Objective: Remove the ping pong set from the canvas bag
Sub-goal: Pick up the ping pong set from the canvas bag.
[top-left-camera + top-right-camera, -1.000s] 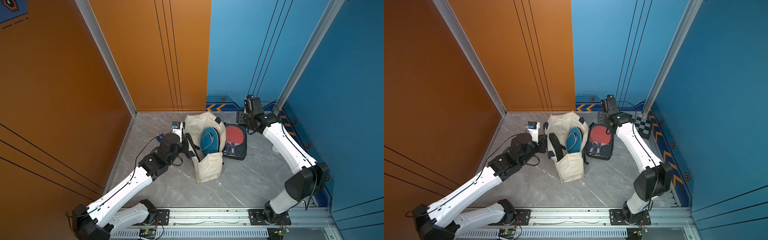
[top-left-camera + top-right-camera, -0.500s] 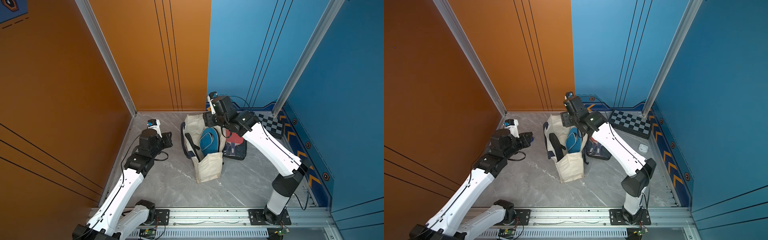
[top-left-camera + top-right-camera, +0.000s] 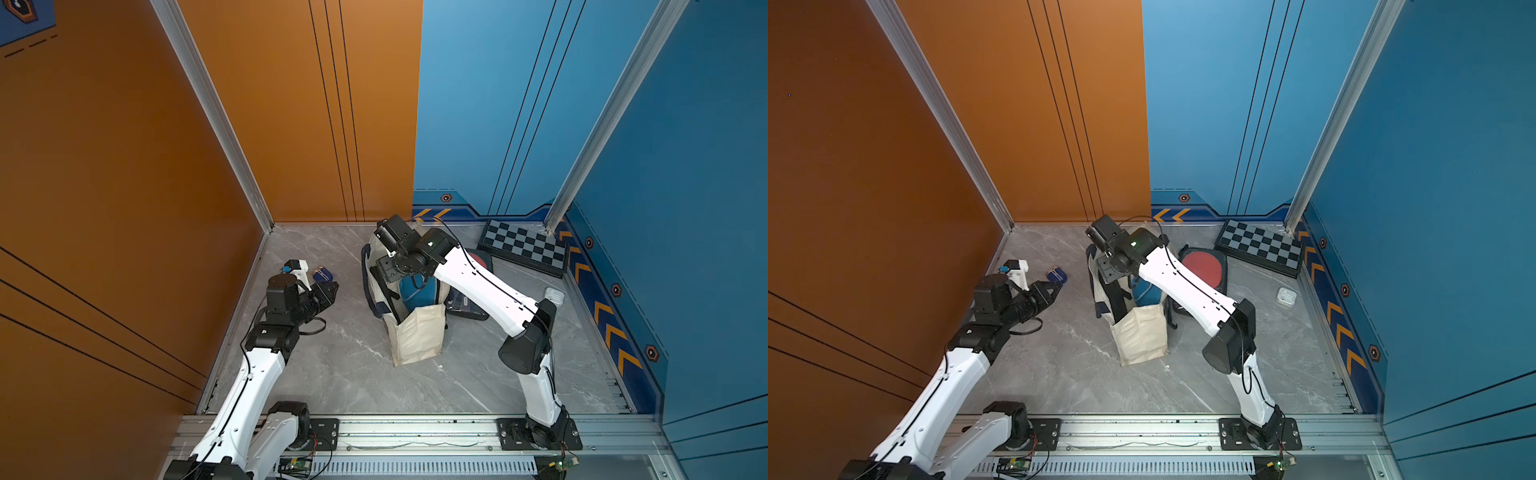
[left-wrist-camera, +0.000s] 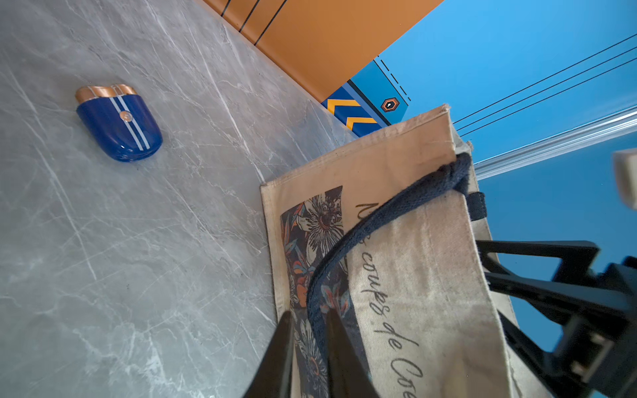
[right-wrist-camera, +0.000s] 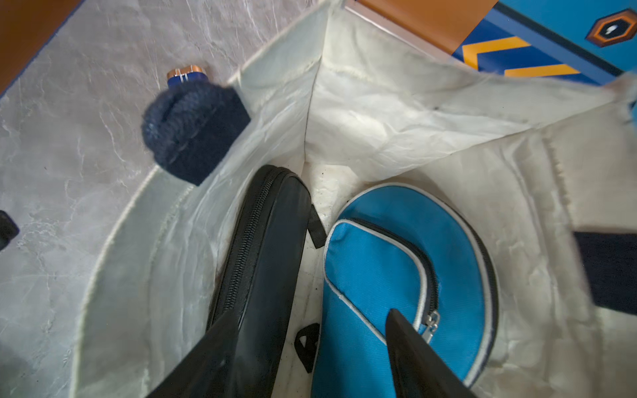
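Bright, even light; right wrist view slightly blurred.

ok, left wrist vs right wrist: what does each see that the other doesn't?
Left wrist only: the canvas bag from outside, with floral patch and script lettering. Right wrist only: the bag's inside, holding a dark pouch and the blue case. Both: the navy strap and the small blue copper-capped device.

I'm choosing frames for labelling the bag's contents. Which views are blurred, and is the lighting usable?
Right wrist view: the navy handle and canvas bag rim smear, but the blue case and black pouch stay readable. Left wrist view: bag lettering crisp; only a pale blob at the frame edge is blurred. Both top views: sharp, evenly lit.
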Controlling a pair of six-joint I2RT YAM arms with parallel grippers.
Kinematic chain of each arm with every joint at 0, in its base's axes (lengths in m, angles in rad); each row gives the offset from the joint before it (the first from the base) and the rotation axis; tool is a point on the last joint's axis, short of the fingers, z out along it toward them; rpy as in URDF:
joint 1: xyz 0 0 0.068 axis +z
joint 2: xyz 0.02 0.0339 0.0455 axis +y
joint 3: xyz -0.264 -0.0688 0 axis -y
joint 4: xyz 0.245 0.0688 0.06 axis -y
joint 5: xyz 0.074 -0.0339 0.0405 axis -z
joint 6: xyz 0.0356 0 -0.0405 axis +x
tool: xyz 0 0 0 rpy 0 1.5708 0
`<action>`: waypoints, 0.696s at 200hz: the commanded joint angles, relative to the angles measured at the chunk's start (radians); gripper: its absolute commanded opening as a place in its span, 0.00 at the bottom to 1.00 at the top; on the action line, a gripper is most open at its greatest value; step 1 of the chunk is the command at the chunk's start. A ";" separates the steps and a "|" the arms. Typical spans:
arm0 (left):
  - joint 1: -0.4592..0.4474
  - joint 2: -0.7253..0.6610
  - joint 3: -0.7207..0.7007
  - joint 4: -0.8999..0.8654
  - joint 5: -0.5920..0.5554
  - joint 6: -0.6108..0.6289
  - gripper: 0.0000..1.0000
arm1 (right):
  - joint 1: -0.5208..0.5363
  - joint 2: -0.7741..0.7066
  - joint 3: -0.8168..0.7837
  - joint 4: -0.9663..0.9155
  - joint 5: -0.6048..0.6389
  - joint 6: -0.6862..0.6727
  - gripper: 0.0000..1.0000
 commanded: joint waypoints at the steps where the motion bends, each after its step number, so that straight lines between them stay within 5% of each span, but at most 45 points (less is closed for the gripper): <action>1: 0.015 -0.023 -0.024 0.056 0.067 -0.031 0.20 | 0.017 0.043 0.015 -0.071 -0.049 0.022 0.69; 139: 0.038 -0.048 -0.037 0.059 0.050 -0.040 0.19 | -0.030 0.188 -0.083 -0.022 -0.115 0.064 0.71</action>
